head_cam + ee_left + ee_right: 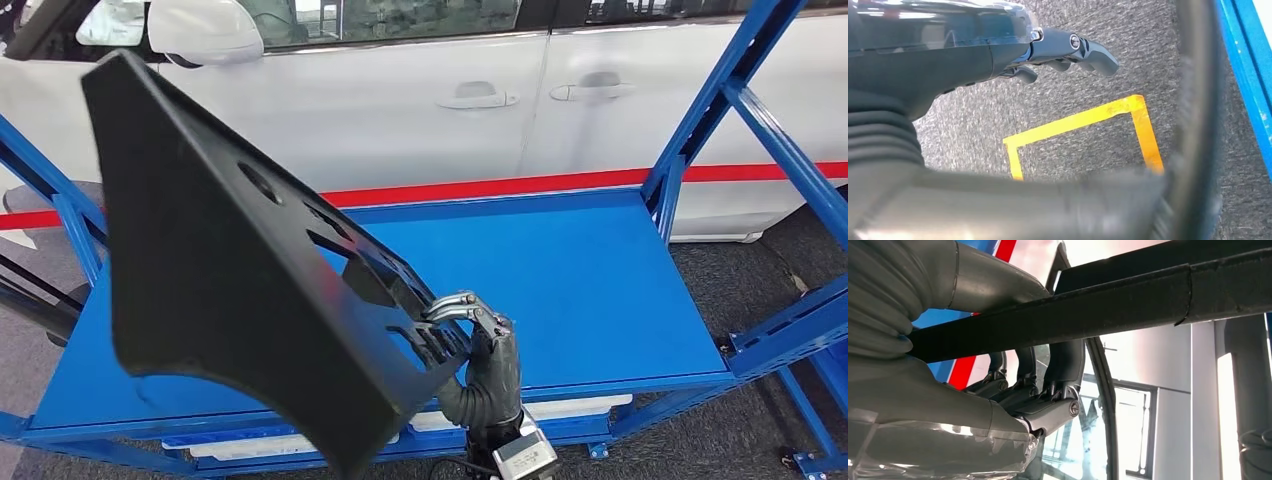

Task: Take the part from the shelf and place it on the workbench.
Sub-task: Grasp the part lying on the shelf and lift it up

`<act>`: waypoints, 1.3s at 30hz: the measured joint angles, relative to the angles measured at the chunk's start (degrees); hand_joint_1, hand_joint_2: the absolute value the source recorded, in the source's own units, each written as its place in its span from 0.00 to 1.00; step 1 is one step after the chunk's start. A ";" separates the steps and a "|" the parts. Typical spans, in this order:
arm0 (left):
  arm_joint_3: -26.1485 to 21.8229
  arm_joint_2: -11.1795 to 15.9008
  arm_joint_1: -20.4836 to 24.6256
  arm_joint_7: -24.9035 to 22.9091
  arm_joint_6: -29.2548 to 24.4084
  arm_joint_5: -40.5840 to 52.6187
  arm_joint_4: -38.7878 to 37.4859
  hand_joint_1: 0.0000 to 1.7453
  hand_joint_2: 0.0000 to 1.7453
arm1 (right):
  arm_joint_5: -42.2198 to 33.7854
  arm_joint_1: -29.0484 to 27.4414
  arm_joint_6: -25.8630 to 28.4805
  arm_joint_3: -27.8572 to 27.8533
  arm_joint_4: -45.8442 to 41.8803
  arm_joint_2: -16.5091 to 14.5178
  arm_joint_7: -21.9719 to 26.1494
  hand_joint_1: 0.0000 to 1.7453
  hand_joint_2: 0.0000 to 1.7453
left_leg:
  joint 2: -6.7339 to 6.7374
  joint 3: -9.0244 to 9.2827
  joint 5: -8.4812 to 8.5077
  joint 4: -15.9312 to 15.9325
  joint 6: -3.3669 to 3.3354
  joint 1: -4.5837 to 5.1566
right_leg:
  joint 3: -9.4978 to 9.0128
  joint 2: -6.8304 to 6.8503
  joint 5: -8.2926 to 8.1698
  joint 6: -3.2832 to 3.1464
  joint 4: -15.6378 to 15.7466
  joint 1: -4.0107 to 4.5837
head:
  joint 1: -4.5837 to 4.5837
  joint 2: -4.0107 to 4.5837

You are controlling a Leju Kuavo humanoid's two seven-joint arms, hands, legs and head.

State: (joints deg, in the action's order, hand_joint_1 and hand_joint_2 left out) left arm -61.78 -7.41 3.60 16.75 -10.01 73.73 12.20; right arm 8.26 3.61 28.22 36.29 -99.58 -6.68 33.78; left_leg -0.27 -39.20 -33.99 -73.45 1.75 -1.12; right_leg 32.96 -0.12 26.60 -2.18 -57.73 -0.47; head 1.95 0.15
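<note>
The part is a large black flat panel with cut-out holes. It is tilted up in front of me, above the blue shelf. My right hand grips its lower right edge from below. In the right wrist view the fingers curl over the panel's dark edge. My left hand hangs over the grey floor with its fingers stretched out and nothing between them. A blurred dark rim runs close beside it.
A white car stands just behind the shelf. Blue uprights and braces frame the shelf's right side. Yellow tape marks a square on the grey carpet, next to a blue frame rail.
</note>
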 joint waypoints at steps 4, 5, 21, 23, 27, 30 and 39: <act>-0.54 -0.03 -0.06 -0.58 1.18 -0.45 0.00 0.00 1.00 | -0.80 -1.14 -0.50 -0.45 -1.53 0.48 -0.62 1.00 1.00 | 0.00 4.20 6.17 9.46 -0.41 0.09 | -0.20 -0.23 0.44 0.32 -0.45 0.17 | 0.00 0.00; -0.76 -0.06 0.04 -0.62 1.27 -0.75 0.00 0.00 1.00 | -0.86 -1.29 -0.47 -0.61 -1.65 0.50 -0.96 1.00 1.00 | -0.03 5.61 7.18 12.48 -0.69 0.19 | -0.15 -0.26 0.57 0.58 -0.63 0.28 | 0.00 0.00; -2.36 -1.18 0.03 -1.58 1.34 -0.73 0.00 0.00 1.00 | -0.19 -5.59 -4.65 -3.90 2.47 0.95 -4.50 1.00 1.00 | -0.15 6.70 7.81 15.06 -2.31 0.34 | 0.64 -0.12 0.56 2.13 -1.87 -0.03 | -0.01 0.00; -2.37 -1.27 0.05 -1.60 1.21 -0.52 0.00 0.00 1.00 | -0.37 -6.36 -5.11 -4.50 3.04 0.95 -4.20 1.00 1.00 | -0.16 6.60 7.94 15.11 -1.63 0.42 | 0.59 -0.21 0.30 1.69 -1.16 0.20 | -0.01 0.00; -2.35 -1.43 0.02 -1.71 1.14 0.08 0.00 0.00 1.00 | -1.30 -8.15 -5.61 -5.52 3.76 0.97 -3.20 1.00 1.00 | -0.05 5.13 4.32 11.29 -0.52 0.17 | 1.05 0.09 -0.76 0.12 -0.40 -0.16 | 0.00 0.00; -2.35 -1.51 0.02 -1.85 1.13 0.40 0.00 0.00 1.00 | -1.90 -9.15 -6.15 -6.00 4.16 1.09 -2.38 1.00 1.00 | -0.02 1.77 -1.95 0.96 -0.16 0.08 | 2.08 0.23 -1.41 -0.25 -0.55 0.09 | 0.00 0.00; -2.20 -1.51 0.47 -2.09 1.68 1.77 0.00 0.00 1.00 | -2.91 -11.04 -8.59 -6.93 4.26 1.71 -0.73 1.00 1.00 | -0.02 11.87 4.02 16.22 -2.14 0.93 | 3.99 0.28 -3.86 1.69 -1.12 0.41 | -0.01 0.00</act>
State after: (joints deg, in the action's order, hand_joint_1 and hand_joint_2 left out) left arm -63.98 -8.92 4.07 14.67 -8.33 75.49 12.20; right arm 5.34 -7.43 19.63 29.36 -95.32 -4.97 33.05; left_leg -0.29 -27.33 -29.97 -57.23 -0.38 -0.19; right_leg 36.96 0.16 22.74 -0.49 -58.85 -0.07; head 1.93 0.15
